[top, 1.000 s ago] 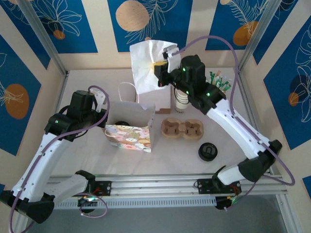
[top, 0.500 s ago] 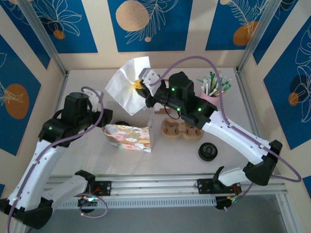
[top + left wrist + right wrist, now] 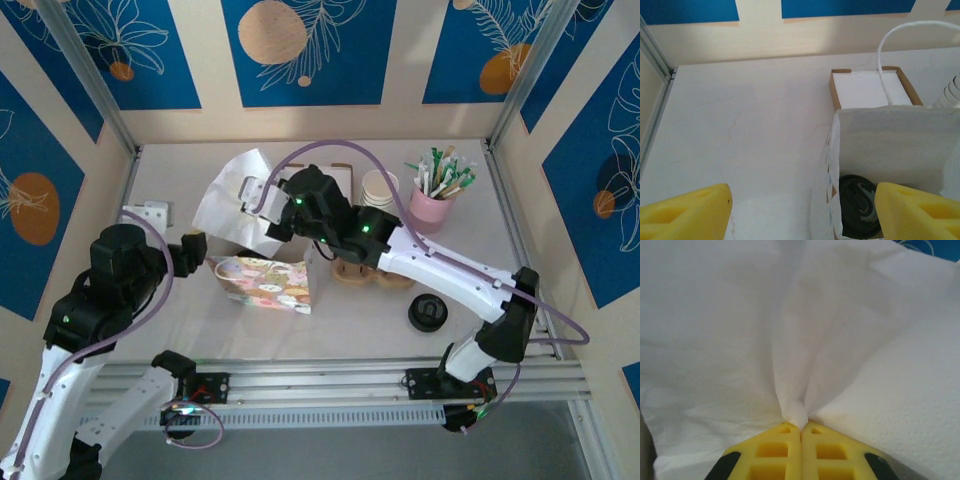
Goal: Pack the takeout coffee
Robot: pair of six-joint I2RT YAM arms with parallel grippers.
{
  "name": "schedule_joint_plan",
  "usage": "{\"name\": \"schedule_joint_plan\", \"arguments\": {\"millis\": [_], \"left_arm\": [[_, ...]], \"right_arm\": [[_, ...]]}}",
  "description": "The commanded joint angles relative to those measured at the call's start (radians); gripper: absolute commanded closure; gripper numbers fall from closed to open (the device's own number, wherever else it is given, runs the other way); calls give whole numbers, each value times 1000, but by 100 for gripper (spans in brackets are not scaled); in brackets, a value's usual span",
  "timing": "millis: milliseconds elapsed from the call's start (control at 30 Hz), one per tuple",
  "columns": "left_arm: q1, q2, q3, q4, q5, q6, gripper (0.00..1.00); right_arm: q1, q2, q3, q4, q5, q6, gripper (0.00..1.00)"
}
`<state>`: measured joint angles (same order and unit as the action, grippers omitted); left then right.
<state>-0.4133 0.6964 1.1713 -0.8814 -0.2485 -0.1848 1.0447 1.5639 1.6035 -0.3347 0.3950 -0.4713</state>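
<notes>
The takeout coffee (image 3: 857, 204) sits inside the white paper bag (image 3: 890, 145), left of centre. The left gripper (image 3: 802, 206) has spread wide, empty, and backed off leftward. The right gripper (image 3: 801, 432), pinched tight on a white napkin (image 3: 790, 330), has swung it down over the bag's mouth. A pulp carrier (image 3: 375, 270) and a loose black lid (image 3: 428, 312) lie to the right.

A white marbled table (image 3: 330, 338) carries a floral-printed white paper bag (image 3: 265, 280) at the centre, a brown pulp cup carrier (image 3: 375, 270) just beside it, a round black lid (image 3: 427, 312) nearer, and stacked white paper cups (image 3: 378, 187), a pink cup of stirrers (image 3: 435, 205) and a cardboard napkin box (image 3: 870, 90) behind.
</notes>
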Motion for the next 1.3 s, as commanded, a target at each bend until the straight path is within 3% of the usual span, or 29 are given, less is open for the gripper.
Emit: {"name": "schedule_joint_plan", "arguments": {"millis": [0,333,1000,1200,1267], "left_arm": [[-7,-13,-22,-19,-31,-21,25],[-7,-43,-43,-35,-49,-41,25],[-7,-31,-44,-70,-65,-65,27],[-7,-29,-47,-65,-56,-70,27],[-7,-26,-45,-67,-50,-71,27]], "right_arm": [[25,16,39,-52,93,-86,100],[47,71,115,-241,127,-106,99],[54,115,139,-228,206,-77,89],[65,156,187,-250,284,-55,85],[69,157,194,-259,275,-44,72]]}}
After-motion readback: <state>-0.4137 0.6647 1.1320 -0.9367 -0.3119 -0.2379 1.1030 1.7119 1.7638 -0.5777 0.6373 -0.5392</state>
